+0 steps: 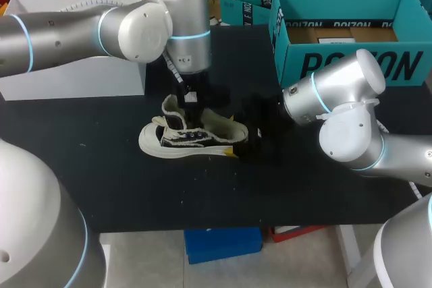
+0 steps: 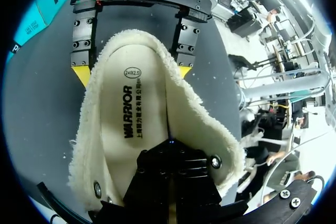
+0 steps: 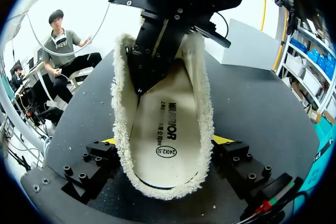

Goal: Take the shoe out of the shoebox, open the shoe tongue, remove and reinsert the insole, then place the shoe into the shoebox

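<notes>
Shoebox [image 1: 344, 38], teal and open, stands at the far right of the black surface [image 1: 101, 180]. Well apart, mid-surface, sits the shoe [image 1: 189, 141]: black upper, white sole, cream fleece lining, pale printed insole [image 3: 165, 145] inside. The right hand [image 3: 165, 141] has its jaws open around the heel; the left hand [image 2: 170, 148] reaches inside, grip unclear.

a: bright, even light from above; soft glare on the left arm [image 1: 145, 28], upper left of the head view.
b: the black table [image 1: 101, 166] swallows shadows. the right gripper [image 1: 244, 141] nearly vanishes against it; the pale fleece of the shoe [image 1: 192, 141] stands out.
</notes>
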Controlling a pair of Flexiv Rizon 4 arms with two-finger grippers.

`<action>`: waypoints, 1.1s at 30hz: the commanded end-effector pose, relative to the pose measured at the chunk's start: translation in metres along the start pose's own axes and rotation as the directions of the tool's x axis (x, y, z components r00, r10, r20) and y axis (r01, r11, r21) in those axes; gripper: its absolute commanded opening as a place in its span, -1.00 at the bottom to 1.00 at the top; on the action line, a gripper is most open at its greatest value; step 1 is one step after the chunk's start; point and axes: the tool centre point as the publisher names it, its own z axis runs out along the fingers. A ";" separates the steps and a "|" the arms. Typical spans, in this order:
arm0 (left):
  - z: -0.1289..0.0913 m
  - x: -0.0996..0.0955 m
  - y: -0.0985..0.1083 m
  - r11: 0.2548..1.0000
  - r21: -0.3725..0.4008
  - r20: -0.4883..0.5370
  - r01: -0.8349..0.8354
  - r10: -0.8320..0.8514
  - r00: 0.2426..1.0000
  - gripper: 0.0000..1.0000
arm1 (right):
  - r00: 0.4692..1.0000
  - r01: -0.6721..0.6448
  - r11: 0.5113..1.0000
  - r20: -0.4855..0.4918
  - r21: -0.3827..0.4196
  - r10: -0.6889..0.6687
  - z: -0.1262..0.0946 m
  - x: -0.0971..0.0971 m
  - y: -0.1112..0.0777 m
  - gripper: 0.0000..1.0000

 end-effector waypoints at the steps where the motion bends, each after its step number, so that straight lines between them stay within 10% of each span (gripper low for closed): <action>1: 0.008 -0.001 0.000 1.000 0.000 0.001 0.007 -0.007 1.000 -1.00 | 1.000 -0.002 1.000 0.000 0.002 0.002 0.001 -0.001 0.001 -1.00; 33: 0.032 -0.007 -0.002 0.997 -0.032 0.085 0.070 -0.067 0.994 -1.00 | 1.000 -0.002 1.000 0.000 0.002 0.002 0.001 -0.001 0.001 -1.00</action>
